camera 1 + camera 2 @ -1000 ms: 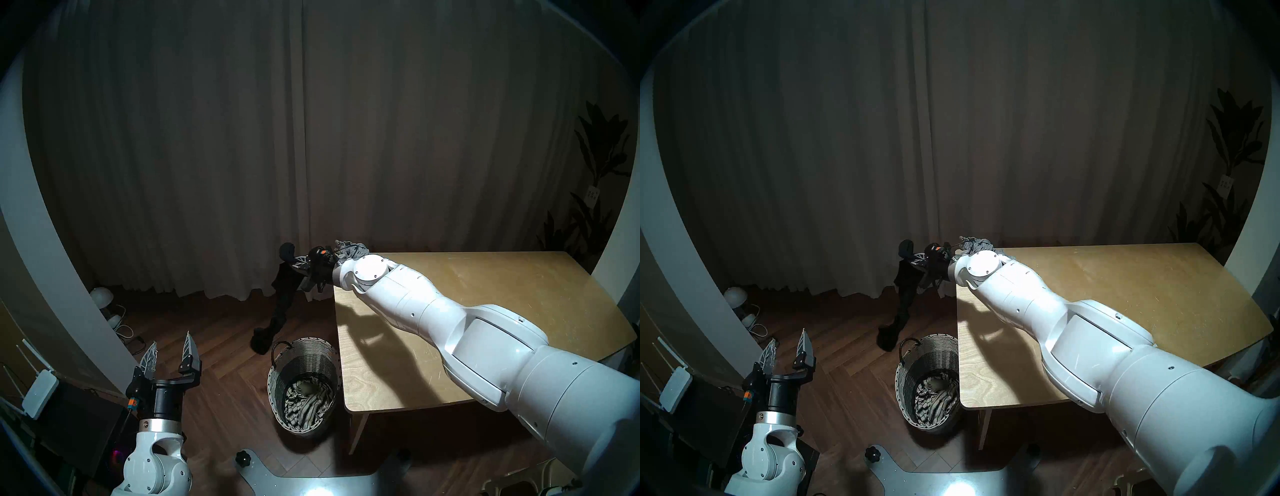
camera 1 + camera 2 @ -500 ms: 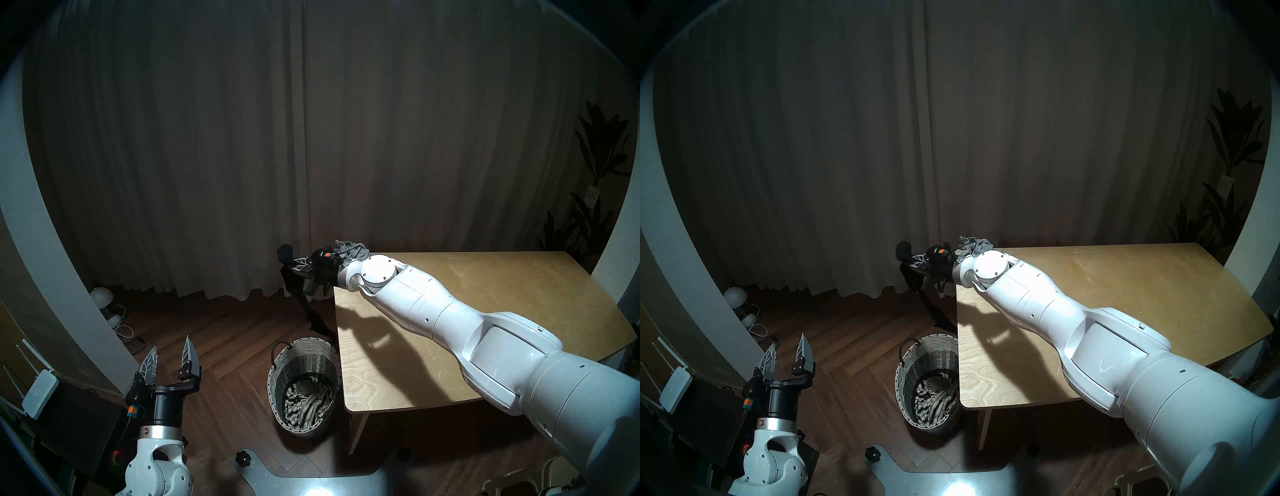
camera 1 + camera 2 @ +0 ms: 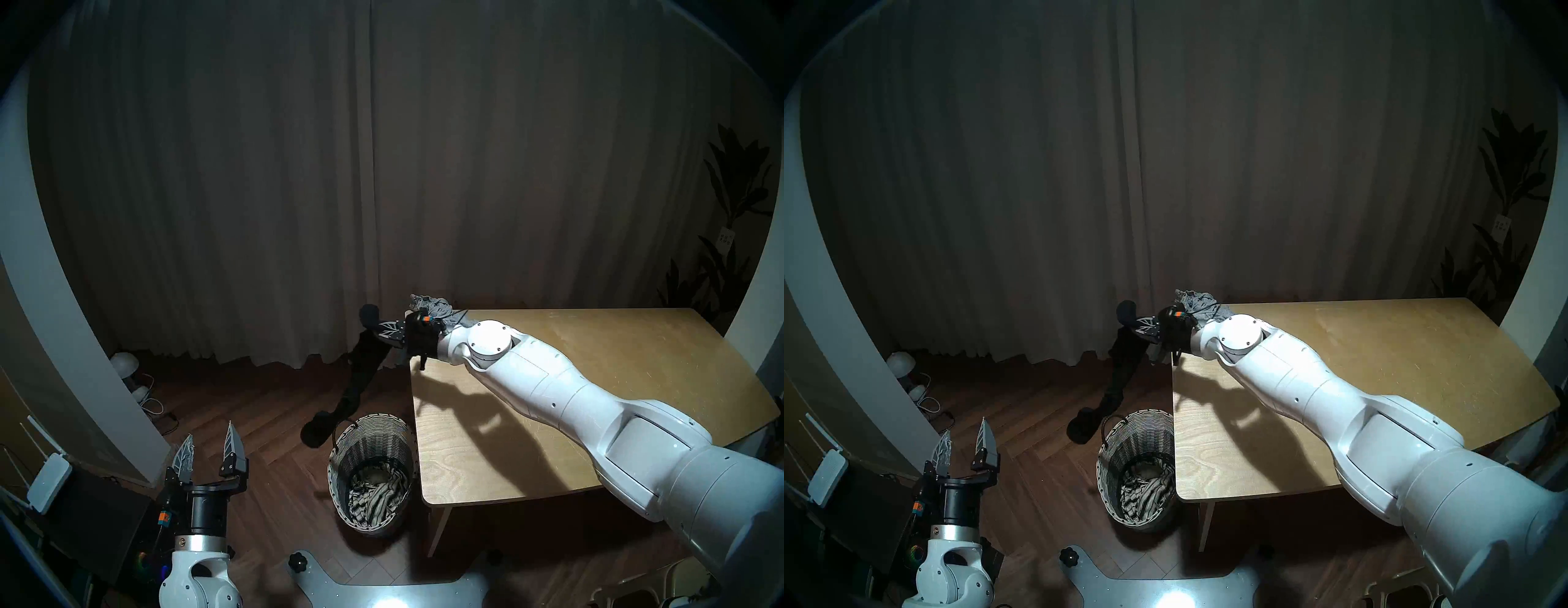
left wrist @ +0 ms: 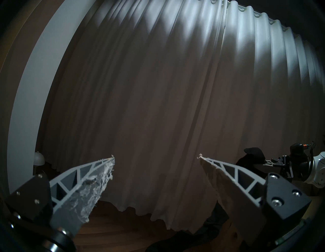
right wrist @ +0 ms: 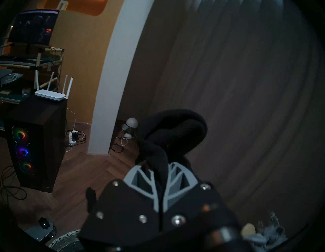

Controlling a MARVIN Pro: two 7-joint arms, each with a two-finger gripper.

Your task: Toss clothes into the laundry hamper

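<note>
My right gripper (image 3: 379,329) (image 5: 161,174) is shut on a black garment (image 3: 360,373) (image 3: 1121,373) (image 5: 175,130) past the table's far left corner. The garment hangs long, and its lower end swings just left of the hamper's dark handle, outside the rim. The woven laundry hamper (image 3: 373,446) (image 3: 1140,437) stands on the floor against the table's left edge, with a cream black-striped garment (image 3: 377,499) inside. A heather grey garment (image 3: 432,306) (image 3: 1197,300) lies on the table's far left corner, behind my right wrist. My left gripper (image 3: 209,429) (image 4: 156,155) is open and empty, low on the left.
The wooden table (image 3: 636,361) fills the right, and my right arm reaches across it. A curtain (image 3: 297,191) hangs behind. A white router (image 3: 49,479) on a dark PC tower (image 5: 35,146), floor lamps (image 3: 124,364) and cables crowd the left. The robot's base plate (image 3: 382,594) lies near the hamper.
My right wrist has drawn back to the right, toward the table corner. The hanging black garment swung toward the table, then back out left beside the hamper's handle. The left gripper has hardly moved.
</note>
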